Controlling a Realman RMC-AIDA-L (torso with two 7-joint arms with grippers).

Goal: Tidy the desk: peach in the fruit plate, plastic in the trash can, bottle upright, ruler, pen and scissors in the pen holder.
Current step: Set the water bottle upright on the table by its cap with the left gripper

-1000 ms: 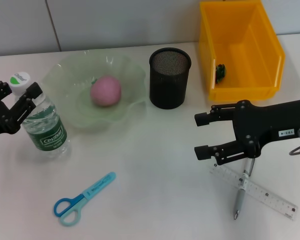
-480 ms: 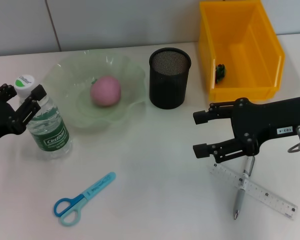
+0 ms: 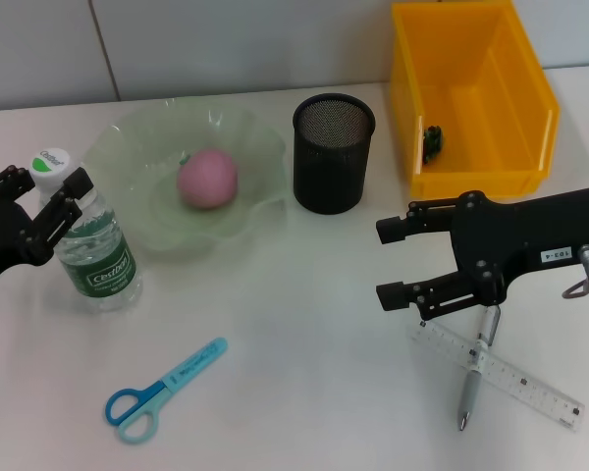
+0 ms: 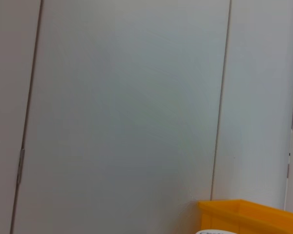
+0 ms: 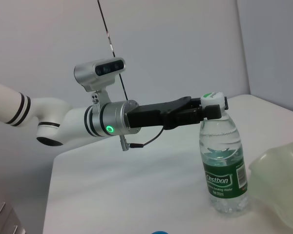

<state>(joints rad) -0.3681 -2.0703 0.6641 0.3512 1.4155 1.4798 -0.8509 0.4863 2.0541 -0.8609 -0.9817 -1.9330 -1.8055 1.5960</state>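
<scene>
The clear water bottle [image 3: 96, 250] with a green label stands upright at the left of the white desk, and my left gripper [image 3: 45, 191] is shut on its neck just under the white cap. The right wrist view shows that bottle [image 5: 223, 161] and the left gripper [image 5: 206, 110] at its cap. My right gripper [image 3: 390, 262] hovers open with nothing in it, high above the desk near the clear ruler [image 3: 515, 378] and the grey pen [image 3: 471, 383] lying crossed. Blue scissors [image 3: 162, 391] lie near the front. The pink peach [image 3: 208, 179] sits in the green glass fruit plate [image 3: 128, 147]. A small dark green plastic scrap [image 3: 433, 142] lies in the yellow trash can [image 3: 471, 93].
The black mesh pen holder [image 3: 334, 152] stands between the plate and the yellow can. The left wrist view shows mostly a grey wall, with the yellow can's rim [image 4: 249, 217] low in the picture. The plate's edge [image 5: 278, 185] shows beside the bottle.
My left gripper has moved slightly right with the bottle, which is still upright. The right gripper has drifted a little to the left, still open.
</scene>
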